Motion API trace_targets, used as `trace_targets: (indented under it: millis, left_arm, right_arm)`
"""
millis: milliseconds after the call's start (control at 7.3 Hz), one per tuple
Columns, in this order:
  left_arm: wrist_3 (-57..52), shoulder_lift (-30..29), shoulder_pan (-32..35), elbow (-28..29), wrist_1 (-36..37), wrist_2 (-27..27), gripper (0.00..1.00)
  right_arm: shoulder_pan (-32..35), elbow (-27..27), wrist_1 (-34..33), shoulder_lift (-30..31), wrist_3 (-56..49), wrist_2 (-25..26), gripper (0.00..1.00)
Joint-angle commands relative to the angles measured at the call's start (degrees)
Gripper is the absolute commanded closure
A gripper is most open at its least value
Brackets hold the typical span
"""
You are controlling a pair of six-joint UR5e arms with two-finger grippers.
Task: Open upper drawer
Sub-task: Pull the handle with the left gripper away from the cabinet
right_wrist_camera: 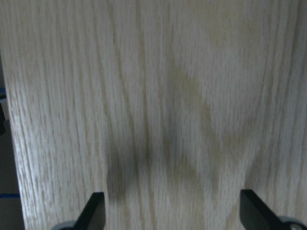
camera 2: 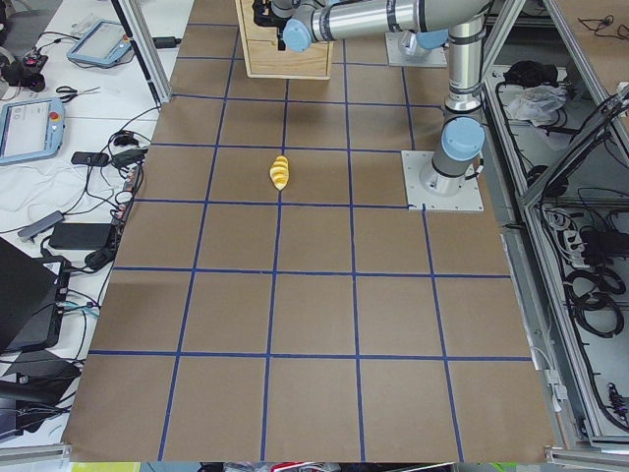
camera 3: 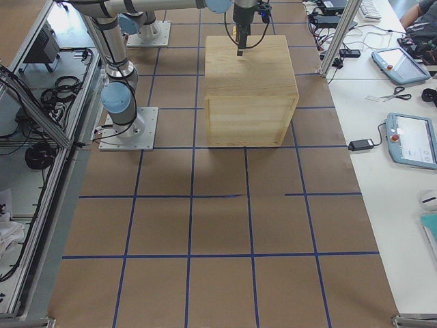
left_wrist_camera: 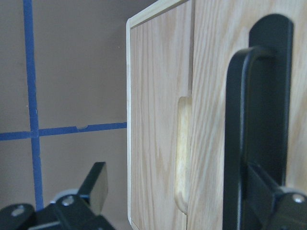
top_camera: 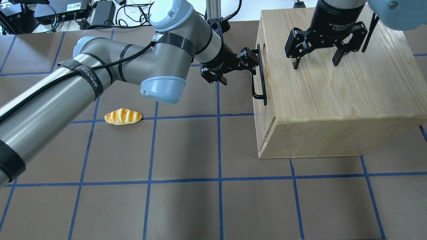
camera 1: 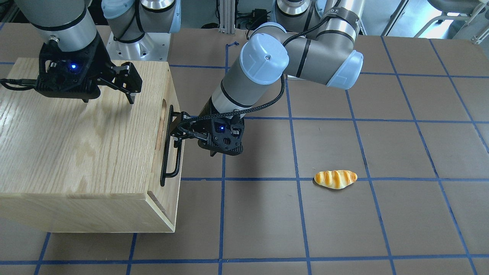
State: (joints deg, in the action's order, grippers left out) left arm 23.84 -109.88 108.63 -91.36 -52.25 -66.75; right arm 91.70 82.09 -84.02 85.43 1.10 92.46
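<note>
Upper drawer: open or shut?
Looks shut: front panel of the light oak-wood upper drawer lies flush in the wooden cabinet, no gap showing. The open left claw straddles its black bar handle.

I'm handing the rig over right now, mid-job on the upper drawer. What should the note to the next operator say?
Left gripper: open, fingers on either side of the black handle, not clamped.
Right gripper: open, over the cabinet top, holding nothing.
Upper drawer: looks shut, its front flush with the cabinet.
Done: the reach to the handle.
Left: stay open, with a finger hooked behind the bar, and pull the drawer out.
</note>
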Motion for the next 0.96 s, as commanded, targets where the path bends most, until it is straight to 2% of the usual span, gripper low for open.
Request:
trace_targets:
  millis: [0,822]
  left_arm:
    - [-0.6,0.0,0.0,-0.1,-0.1,-1.2,0.00]
    - [-3.0,1.7,-0.6,-0.6,-2.8,-1.3,0.00]
  right_arm:
    - [0.1,0.1,0.0,0.0,0.0,0.0,0.00]
    - [0.1,0.0,0.0,0.0,0.0,0.0,0.00]
